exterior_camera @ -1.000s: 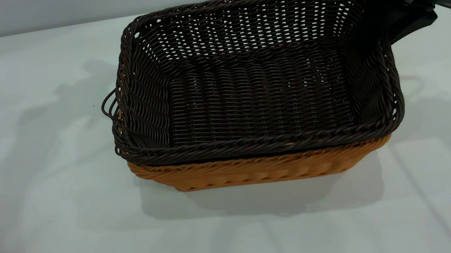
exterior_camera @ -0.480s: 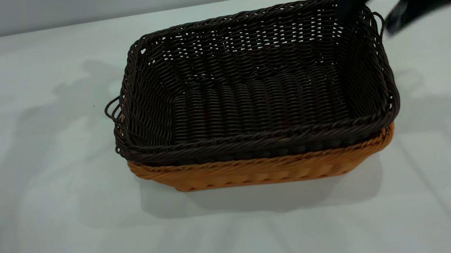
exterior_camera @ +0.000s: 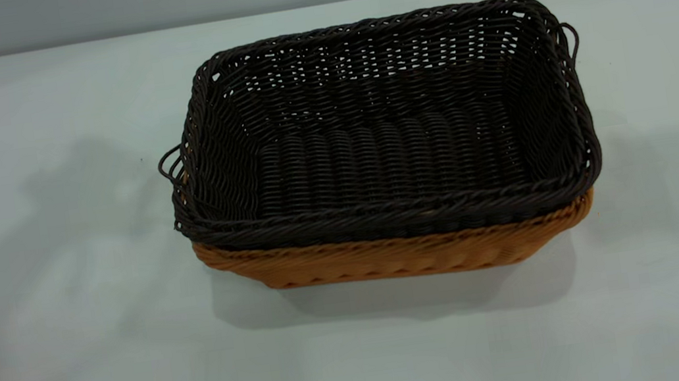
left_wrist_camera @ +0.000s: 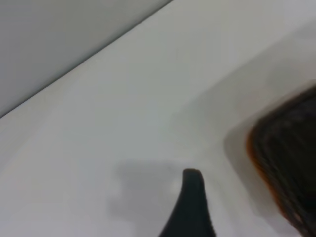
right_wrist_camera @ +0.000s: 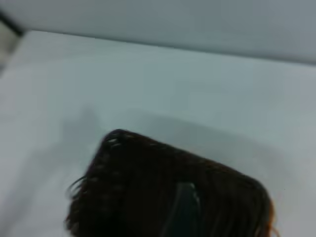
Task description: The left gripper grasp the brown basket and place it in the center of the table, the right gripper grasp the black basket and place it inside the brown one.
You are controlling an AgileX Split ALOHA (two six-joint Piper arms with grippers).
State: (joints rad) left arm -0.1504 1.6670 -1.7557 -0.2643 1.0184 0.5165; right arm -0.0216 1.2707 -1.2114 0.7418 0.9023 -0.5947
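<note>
The black basket (exterior_camera: 385, 157) sits nested inside the brown basket (exterior_camera: 389, 256) at the middle of the table (exterior_camera: 66, 322); only the brown one's front wall and rim show below it. Neither gripper shows in the exterior view. In the left wrist view my left gripper (left_wrist_camera: 242, 207) is open and empty over bare table, one finger (left_wrist_camera: 191, 202) in view, well clear of the baskets' corner (left_wrist_camera: 291, 158). In the right wrist view my right gripper (right_wrist_camera: 222, 212) is open and empty above the black basket (right_wrist_camera: 133, 187), with one finger (right_wrist_camera: 181, 207) in view.
The back edge of the table (exterior_camera: 313, 5) meets a plain grey wall. Soft arm shadows lie on the tabletop at left and right of the baskets.
The right gripper let go of the black basket's far right corner and rose out of the exterior view. The black basket dropped level into the brown one.
</note>
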